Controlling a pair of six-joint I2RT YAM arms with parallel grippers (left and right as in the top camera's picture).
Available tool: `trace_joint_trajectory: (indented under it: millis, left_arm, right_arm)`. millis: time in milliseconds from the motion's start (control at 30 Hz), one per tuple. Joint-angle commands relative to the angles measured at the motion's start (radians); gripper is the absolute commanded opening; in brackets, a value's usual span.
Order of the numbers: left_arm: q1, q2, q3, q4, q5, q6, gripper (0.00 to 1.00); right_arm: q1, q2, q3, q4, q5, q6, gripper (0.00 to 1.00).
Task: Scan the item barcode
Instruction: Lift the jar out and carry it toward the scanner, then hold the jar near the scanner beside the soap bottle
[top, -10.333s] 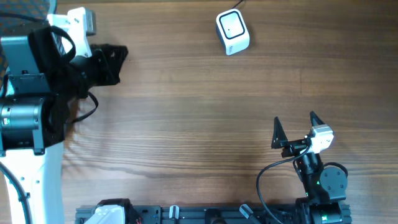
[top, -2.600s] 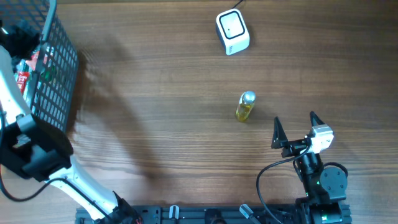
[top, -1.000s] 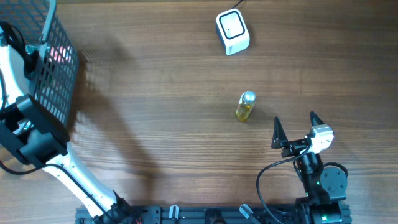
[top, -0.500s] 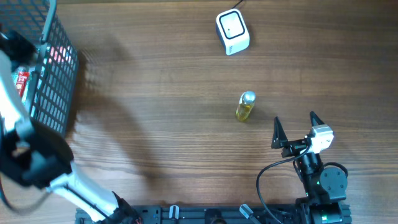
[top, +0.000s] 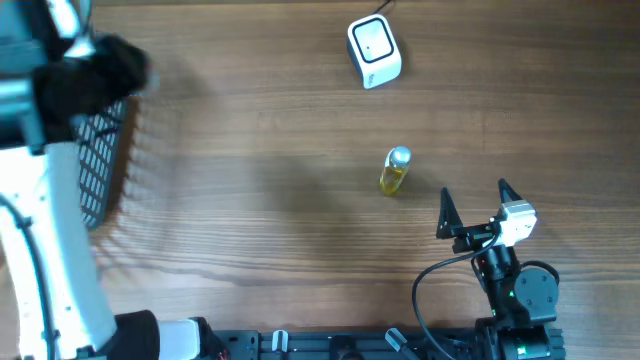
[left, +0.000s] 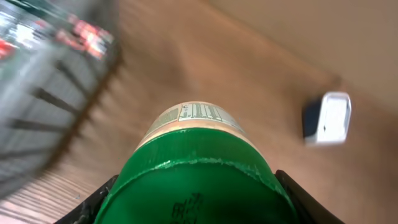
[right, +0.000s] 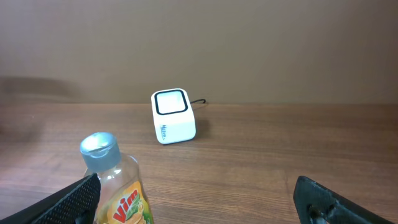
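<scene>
My left gripper (left: 196, 204) is shut on a green-lidded jar (left: 193, 168) with a pale printed label, one dark finger on each side of the lid. It hangs above the table beside the black wire basket (left: 50, 93), with the white scanner (left: 328, 118) ahead to the right. In the overhead view the left arm (top: 90, 75) is blurred at the top left and the jar is hidden. The scanner (top: 373, 50) stands at the far middle. A yellow Vim bottle (top: 394, 171) stands on the table just ahead of my open, empty right gripper (top: 475, 205).
The wire basket (top: 100, 160) stands at the table's left edge, partly under the left arm, with packaged goods inside. In the right wrist view the Vim bottle (right: 115, 180) stands by the left finger and the scanner (right: 173, 116) stands farther back. A brown wall runs behind.
The left arm has swung up out of the basket and now hangs over the table's top left corner with the jar. The right arm and the Vim bottle have not moved.
</scene>
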Motion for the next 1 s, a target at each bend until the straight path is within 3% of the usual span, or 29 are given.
trace_joint_trajectory:
  millis: [0,167,367,400,467,667,967]
  left_arm:
    - [-0.203,0.019,-0.073,-0.004,-0.066,-0.097,0.44]
    - [-0.442,0.042,-0.289,0.106,-0.135,-0.265,0.43]
    - [-0.649,0.049,-0.619,0.392,-0.189,-0.410,0.40]
    - [-0.666,0.049,-0.656,0.422,-0.198,-0.430,0.33]
    - [-0.702,0.049,-0.738,0.486,-0.198,-0.478,0.31]
    - [-0.772,0.051,-0.907,0.631,-0.199,-0.526,0.34]
    - [-0.816,0.051,-0.923,0.681,-0.270,-0.632,0.36]
  right_arm:
    - [-0.005,-0.004,-0.001,0.002,0.009,0.011,1.00]
    - [-0.005,-0.004,-0.001,0.002,0.009,0.011,1.00]
    - [-0.005,-0.004,-0.001,0.002,0.009,0.011,1.00]
    - [-0.005,-0.004,-0.001,0.002,0.009,0.011,1.00]
    - [-0.005,-0.004,-0.001,0.002,0.009,0.011,1.00]
    - [-0.005,-0.004,-0.001,0.002,0.009,0.011,1.00]
    - [-0.005,-0.004,-0.001,0.002,0.009,0.011,1.00]
